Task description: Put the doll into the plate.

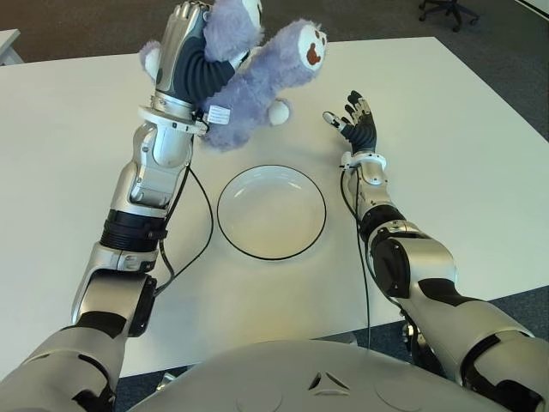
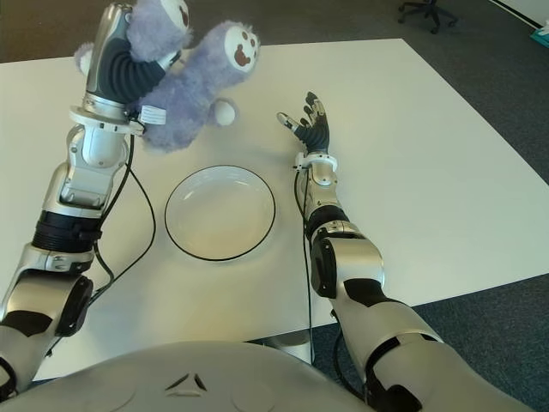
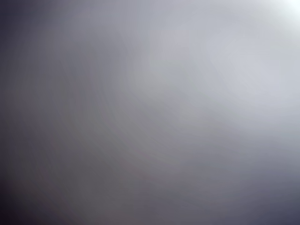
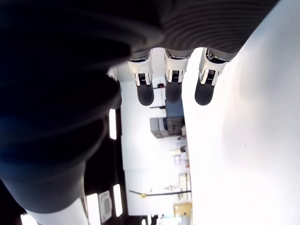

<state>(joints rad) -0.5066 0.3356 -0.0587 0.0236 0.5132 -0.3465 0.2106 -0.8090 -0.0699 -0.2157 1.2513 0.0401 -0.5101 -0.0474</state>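
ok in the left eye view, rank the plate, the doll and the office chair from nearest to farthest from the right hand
From the open right hand:
1. Plate, on the table toward the robot's left.
2. Doll, held up in the left hand, roughly as near as the plate.
3. Office chair, far back on the floor.

A large white table carries the scene, and dark carpet floor shows around its far and right edges. One thing lies directly on it: a round white plate with a thin dark rim, near the table's front edge. Nothing is inside the plate. To the left of the plate a black cable curves over the table top. To the right of the plate another black cable runs toward the front edge.
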